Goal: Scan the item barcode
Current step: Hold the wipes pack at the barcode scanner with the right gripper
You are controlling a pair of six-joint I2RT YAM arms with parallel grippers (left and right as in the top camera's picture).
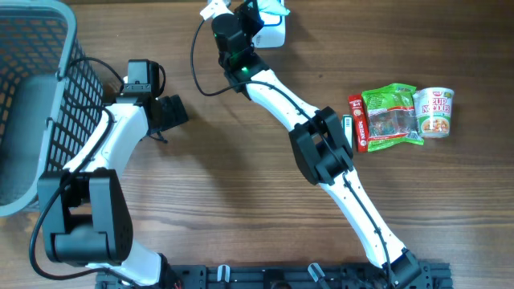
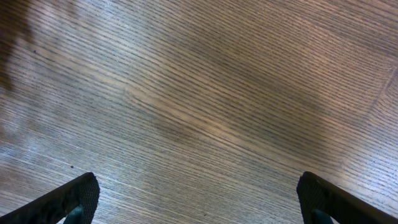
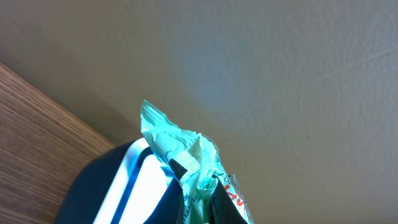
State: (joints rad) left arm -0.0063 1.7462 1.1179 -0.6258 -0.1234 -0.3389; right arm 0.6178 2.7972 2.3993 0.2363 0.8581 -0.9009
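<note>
Overhead and wrist views, scanning step in progress. The right gripper (image 1: 263,13), at the top centre of the overhead frame, is clenched on a crumpled teal packet (image 3: 185,155) and holds it just above the scanner (image 1: 274,34), a white unit at the table's (image 1: 225,185) far edge. In the right wrist view the packet's folded end hangs over the scanner's (image 3: 121,186) face, which shows a blue glow. Pick-up and carry thus appear done. Whether the barcode faces the scanner, or has registered, cannot be told, since no barcode is visible. What seems left is a confirmed read, then setting the packet down, perhaps in the basket (image 1: 72,48) at the upper left.

The left gripper (image 1: 173,112) is released, its fingers (image 2: 74,199) spread wide over bare wood, beside the basket and holding nothing.

At the right of the overhead frame lie four more items side by side: a small green-and-white pack, a red pack (image 1: 357,122), a green bag (image 1: 391,116) and a noodle cup (image 1: 434,111), well apart from the scanner. Nothing blocks the scanner. The packet's creases are the likeliest hindrance to a clean read.
</note>
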